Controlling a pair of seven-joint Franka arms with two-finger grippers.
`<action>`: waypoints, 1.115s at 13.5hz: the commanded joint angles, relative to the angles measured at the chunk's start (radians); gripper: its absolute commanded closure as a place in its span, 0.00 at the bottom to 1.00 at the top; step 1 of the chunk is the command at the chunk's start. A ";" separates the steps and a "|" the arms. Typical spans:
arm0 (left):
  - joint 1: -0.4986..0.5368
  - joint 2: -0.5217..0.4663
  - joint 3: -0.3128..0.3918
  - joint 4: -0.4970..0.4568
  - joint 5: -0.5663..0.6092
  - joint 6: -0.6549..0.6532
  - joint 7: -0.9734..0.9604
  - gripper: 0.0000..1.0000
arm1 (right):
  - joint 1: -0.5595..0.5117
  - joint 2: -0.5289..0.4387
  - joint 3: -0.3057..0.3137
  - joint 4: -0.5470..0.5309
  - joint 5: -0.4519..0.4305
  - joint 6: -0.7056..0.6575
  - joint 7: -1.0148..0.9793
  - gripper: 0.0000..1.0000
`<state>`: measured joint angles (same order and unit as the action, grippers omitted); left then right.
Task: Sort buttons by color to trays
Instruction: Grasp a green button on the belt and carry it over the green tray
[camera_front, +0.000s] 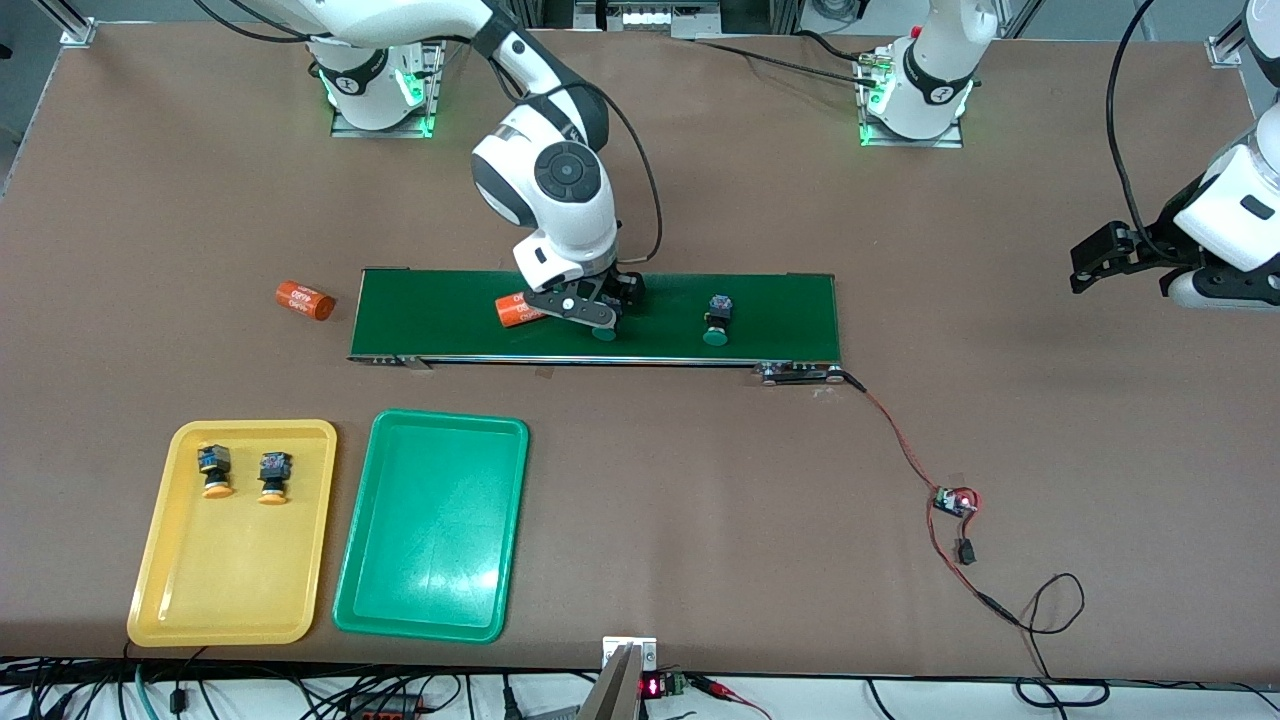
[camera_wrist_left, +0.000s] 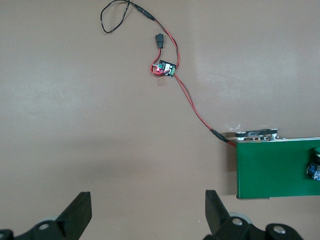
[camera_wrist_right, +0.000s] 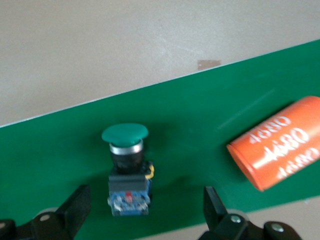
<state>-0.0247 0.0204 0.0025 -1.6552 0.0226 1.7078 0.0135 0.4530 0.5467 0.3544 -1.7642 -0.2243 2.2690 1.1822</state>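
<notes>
Crowded on the conveyor belt (camera_front: 780, 310) around the right gripper (camera_front: 604, 322): open fingers (camera_wrist_right: 75, 207) straddling a green button (camera_wrist_right: 127, 165) with a gap either side, an orange cylinder (camera_front: 519, 310) lying just beside, toward the right arm's end. Open belt between that spot and the second green button (camera_front: 717, 320), bare table around the left gripper (camera_wrist_left: 148, 212) save for a red wire (camera_wrist_left: 192, 105) and small circuit board (camera_wrist_left: 166, 69). Free room across the green tray (camera_front: 400, 590); two orange buttons (camera_front: 215, 470) (camera_front: 274, 477) in the yellow tray (camera_front: 230, 590), another orange cylinder (camera_front: 305, 300) off the belt's end.
</notes>
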 joint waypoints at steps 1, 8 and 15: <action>0.012 0.004 -0.007 0.025 -0.021 -0.025 0.016 0.00 | 0.021 0.035 -0.018 0.028 -0.023 0.026 0.030 0.00; 0.011 0.004 -0.007 0.025 -0.020 -0.025 0.013 0.00 | 0.018 0.053 -0.040 0.028 -0.032 0.035 0.010 0.73; 0.008 0.006 -0.007 0.026 -0.020 -0.023 0.013 0.00 | 0.012 0.047 -0.083 0.133 -0.020 -0.049 -0.073 0.95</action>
<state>-0.0247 0.0204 0.0014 -1.6539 0.0226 1.7057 0.0134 0.4588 0.5897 0.2964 -1.7106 -0.2410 2.2887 1.1639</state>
